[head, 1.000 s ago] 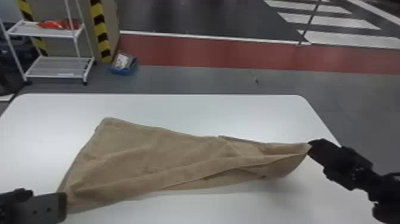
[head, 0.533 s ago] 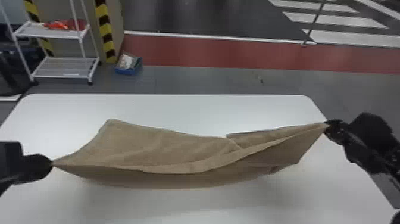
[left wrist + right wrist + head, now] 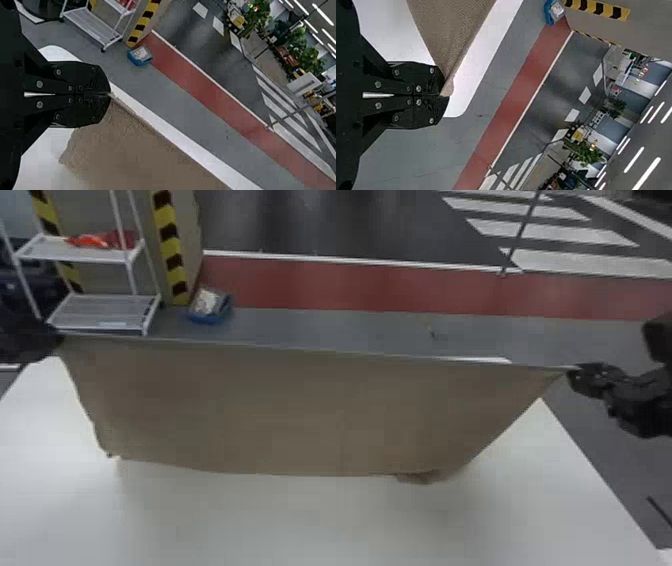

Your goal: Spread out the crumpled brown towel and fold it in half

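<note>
While the left gripper (image 3: 56, 340) at nine o'clock and right gripper (image 3: 575, 374) at three pinch its corners with their jaws, the brown towel (image 3: 300, 410) hangs over the bench (image 3: 300, 522).

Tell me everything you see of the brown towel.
The brown towel is plain, finely textured cloth, hanging spread over the white table. Its top edge runs nearly straight between the left gripper and right gripper, each shut on one end. The sides slant inward; the lower edge bunches slightly toward the right. Whether it touches the table is unclear.
</note>
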### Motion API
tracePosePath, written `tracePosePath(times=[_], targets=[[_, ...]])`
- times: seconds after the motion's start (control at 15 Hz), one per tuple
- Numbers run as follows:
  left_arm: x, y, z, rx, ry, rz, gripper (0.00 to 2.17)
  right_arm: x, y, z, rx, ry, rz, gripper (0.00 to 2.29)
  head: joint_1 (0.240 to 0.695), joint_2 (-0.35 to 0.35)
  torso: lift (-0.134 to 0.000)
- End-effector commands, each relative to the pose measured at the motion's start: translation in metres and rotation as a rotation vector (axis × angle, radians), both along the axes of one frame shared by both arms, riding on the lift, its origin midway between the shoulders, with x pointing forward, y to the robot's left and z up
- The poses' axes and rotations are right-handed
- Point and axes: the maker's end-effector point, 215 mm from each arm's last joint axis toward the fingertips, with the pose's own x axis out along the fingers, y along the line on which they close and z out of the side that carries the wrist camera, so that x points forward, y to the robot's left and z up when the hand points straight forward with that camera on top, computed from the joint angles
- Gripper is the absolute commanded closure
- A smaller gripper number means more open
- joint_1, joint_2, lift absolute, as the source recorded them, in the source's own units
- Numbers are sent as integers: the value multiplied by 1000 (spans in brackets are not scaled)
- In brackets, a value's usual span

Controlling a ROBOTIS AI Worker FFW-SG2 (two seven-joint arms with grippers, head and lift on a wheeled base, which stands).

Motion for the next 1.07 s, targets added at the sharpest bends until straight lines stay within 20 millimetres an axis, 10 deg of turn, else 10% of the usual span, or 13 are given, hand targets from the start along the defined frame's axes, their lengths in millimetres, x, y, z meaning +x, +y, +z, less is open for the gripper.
tracePosePath(times=[0.0,0.27,0.53,0.73,1.0], targets=[[45,-15,-22,-23,41,18,1497,34,-2,0,63,18,-34,1146,612,-147,-125],[143,-45,-7,-60,23,60,1497,101,-14,34,118,8,-119,1146,553,-154,-125],[199,-41,80,-104,-101,101,1497,126,-50,98,135,-69,-200,1146,420,-171,-125],[175,-25,91,-146,-140,77,1497,76,-79,98,168,-63,-231,1146,358,-183,-125],[44,26,-4,-110,-117,61,1497,-43,-32,7,144,16,-134,1146,426,-192,-125]])
